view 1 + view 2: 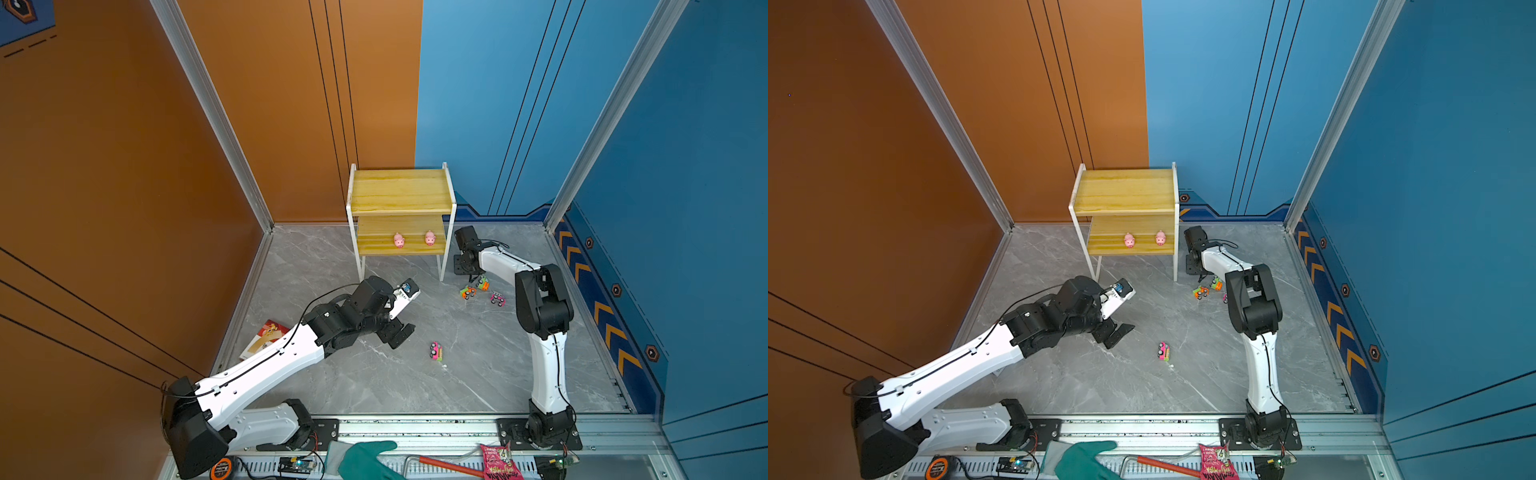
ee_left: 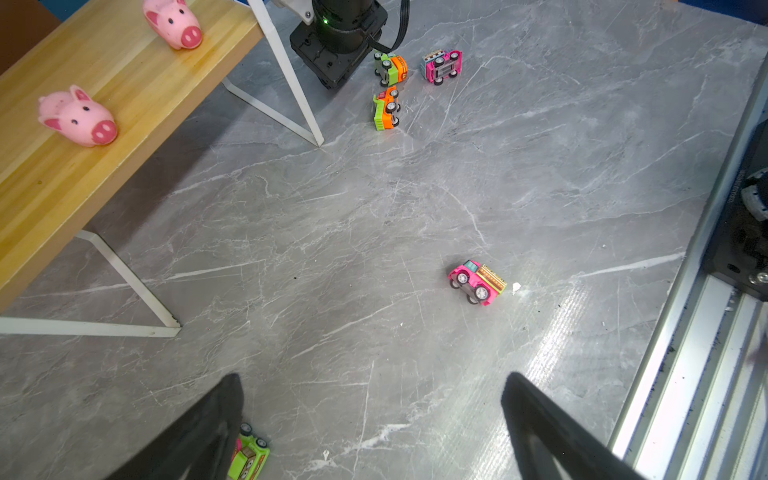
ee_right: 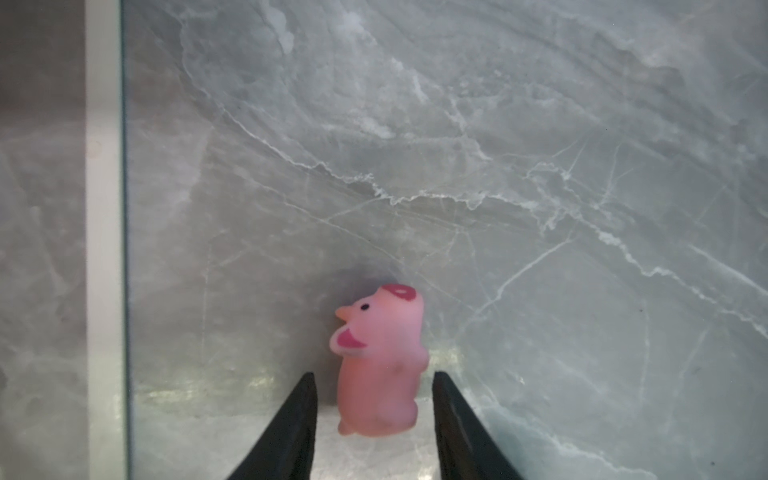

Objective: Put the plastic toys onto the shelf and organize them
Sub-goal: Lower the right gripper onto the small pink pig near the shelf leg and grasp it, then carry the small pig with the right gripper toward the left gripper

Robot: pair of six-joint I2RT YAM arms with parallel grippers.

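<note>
My left claw [image 1: 402, 335] hangs wide and holds nothing, in front of the shelf [image 1: 401, 192]. Bare floor [image 1: 374, 386] runs from it to the front rail [image 1: 415, 424]. A green truck [image 2: 248, 455] sits just beside its finger; only the left wrist view shows it, since my arm hides it in both top views.

The shelf's whole top board is open room. One pig [image 1: 399, 240] and a second pig [image 1: 430, 238] stand on the lower board near its front edge. A pink truck [image 1: 435, 351] sits alone, well in front of the shelf.

Right of the shelf's right front leg lie an orange truck [image 1: 468, 292], a green-orange truck [image 1: 482, 284] and an upturned pink truck [image 1: 497, 299]. That makes five trucks and three pigs.

My right claw [image 3: 374, 374], beside that leg, stands narrow astride the third pig [image 3: 380, 365] on the floor, with a sliver of gap on each side. Only the right wrist view shows it.
</note>
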